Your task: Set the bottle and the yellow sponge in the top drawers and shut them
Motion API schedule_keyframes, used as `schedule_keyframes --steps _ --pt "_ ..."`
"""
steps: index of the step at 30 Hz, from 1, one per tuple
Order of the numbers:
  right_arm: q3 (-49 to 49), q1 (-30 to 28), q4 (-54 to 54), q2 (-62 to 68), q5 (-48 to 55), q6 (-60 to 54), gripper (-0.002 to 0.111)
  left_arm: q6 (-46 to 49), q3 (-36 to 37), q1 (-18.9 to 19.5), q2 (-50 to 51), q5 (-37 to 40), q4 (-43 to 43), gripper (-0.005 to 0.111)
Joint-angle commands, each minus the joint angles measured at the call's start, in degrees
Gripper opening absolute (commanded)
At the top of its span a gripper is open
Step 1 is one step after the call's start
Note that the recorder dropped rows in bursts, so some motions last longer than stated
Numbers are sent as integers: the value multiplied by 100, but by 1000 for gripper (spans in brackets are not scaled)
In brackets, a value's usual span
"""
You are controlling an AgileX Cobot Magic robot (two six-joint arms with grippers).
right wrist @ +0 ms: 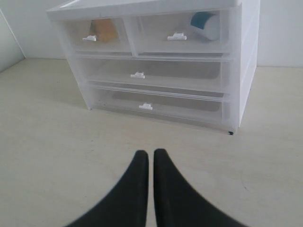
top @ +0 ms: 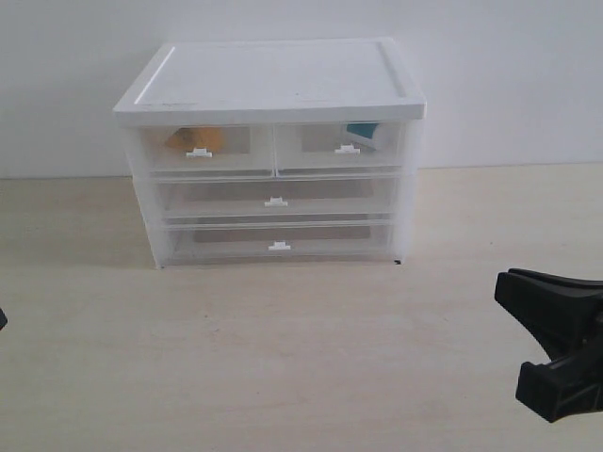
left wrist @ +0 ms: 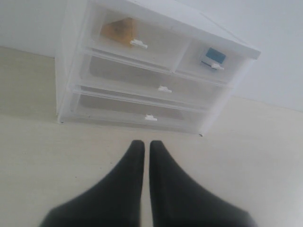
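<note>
The yellow sponge (top: pixel 196 138) sits inside the left of the top drawers (top: pixel 240 151) and the bottle (top: pixel 362 131) inside the right one, both fronts flush with the cabinet (top: pixel 273 80). Each lies straight ahead of its own arm; left hand (left wrist: pixel 142 150) and right hand (right wrist: pixel 147 158) are pinched shut, empty, well apart from it over the surface (top: pixel 283 358), so nothing seems left to push

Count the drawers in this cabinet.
4. Side by side on top: left top drawer holding the yellow sponge, right top drawer holding the bottle. Beneath: middle wide drawer, bottom wide drawer. None seem hidden.
</note>
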Motion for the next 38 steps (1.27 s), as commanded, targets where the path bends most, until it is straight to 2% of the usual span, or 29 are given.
schedule_keyframes --steps 1,29,38 --pt "36 9 -26 -35 4 -30 0 -29 24 -33 -46 47 9 4" --pt "36 9 -26 -35 4 -44 0 -18 24 -33 -302 47 9 4" --pt "36 9 -26 -35 4 -46 0 -18 24 287 -300 47 9 4"
